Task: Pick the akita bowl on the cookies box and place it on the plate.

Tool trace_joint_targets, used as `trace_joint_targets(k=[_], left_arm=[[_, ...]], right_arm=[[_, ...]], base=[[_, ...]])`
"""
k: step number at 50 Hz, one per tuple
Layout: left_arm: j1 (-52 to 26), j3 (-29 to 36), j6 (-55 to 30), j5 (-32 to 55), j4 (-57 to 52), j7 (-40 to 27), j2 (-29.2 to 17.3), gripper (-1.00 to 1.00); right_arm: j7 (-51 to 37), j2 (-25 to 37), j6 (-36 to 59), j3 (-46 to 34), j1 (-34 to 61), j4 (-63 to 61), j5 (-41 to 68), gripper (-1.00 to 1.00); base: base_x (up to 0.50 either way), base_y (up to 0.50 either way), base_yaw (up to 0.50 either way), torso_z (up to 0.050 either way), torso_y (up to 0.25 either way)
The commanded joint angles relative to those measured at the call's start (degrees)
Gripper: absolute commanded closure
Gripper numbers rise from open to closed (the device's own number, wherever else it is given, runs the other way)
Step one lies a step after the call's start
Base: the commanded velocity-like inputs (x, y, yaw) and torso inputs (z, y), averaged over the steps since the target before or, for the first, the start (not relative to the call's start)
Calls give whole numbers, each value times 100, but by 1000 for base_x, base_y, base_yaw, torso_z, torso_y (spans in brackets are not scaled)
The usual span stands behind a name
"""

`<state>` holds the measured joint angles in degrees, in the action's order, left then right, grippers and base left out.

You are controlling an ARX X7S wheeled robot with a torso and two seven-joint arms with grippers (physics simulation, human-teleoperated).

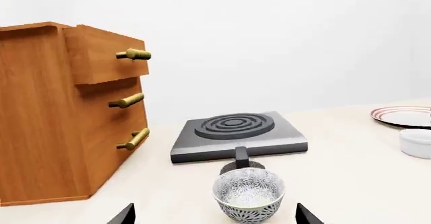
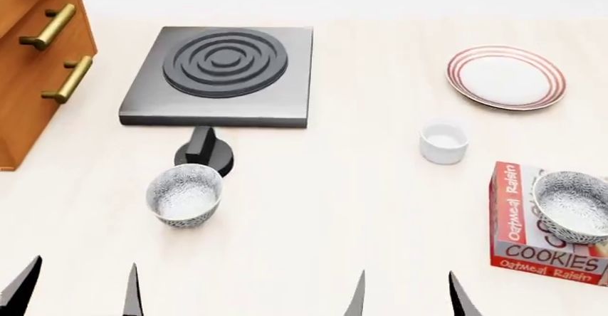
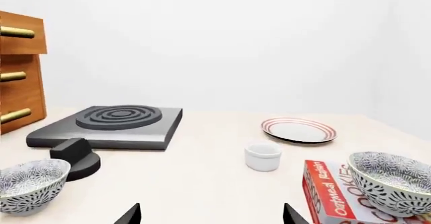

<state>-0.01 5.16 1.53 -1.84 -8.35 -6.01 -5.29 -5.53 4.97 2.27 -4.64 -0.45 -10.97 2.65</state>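
while the akita bowl (image 2: pixel 573 206) sits on the cookies box (image 2: pixel 513 216), both grippers hang wide, empty; risk: grabbing its twin (left side); plate (image 2: pixel 505 76) far.

The akita bowl (image 2: pixel 573 207) sits on the cookies box (image 2: pixel 532 227), right of the right gripper (image 2: pixel 406 295). The plate (image 2: pixel 506 76) lies far ahead, past the cup (image 2: pixel 443 141).

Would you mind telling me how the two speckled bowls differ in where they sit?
The akita bowl rests on the cookies box, raised off the table, nearer the plate. The other speckled bowl stands directly on the table beside the black stove knob. Both are upright, apparently empty, with the same pattern.
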Motion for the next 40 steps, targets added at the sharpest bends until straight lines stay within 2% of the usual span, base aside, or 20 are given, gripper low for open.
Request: trace_joint_targets(k=[1, 13, 40], left_arm=[[-39, 38, -198, -185, -1361, -127, -224, -100], [-15, -96, -803, 243, -2305, -27, -355, -100], [-33, -310, -559, 438, -2457, -309, -448, -100]], right_arm=[[-187, 239, 765, 4, 25, -1758, -24, -100], [-343, 413, 1180, 242, 49, -2909, 86, -100], [-525, 643, 1029, 367, -132, -3453, 84, -100]], base=[[500, 0, 0, 0, 0], [500, 0, 0, 0, 0], [500, 0, 0, 0, 0]])
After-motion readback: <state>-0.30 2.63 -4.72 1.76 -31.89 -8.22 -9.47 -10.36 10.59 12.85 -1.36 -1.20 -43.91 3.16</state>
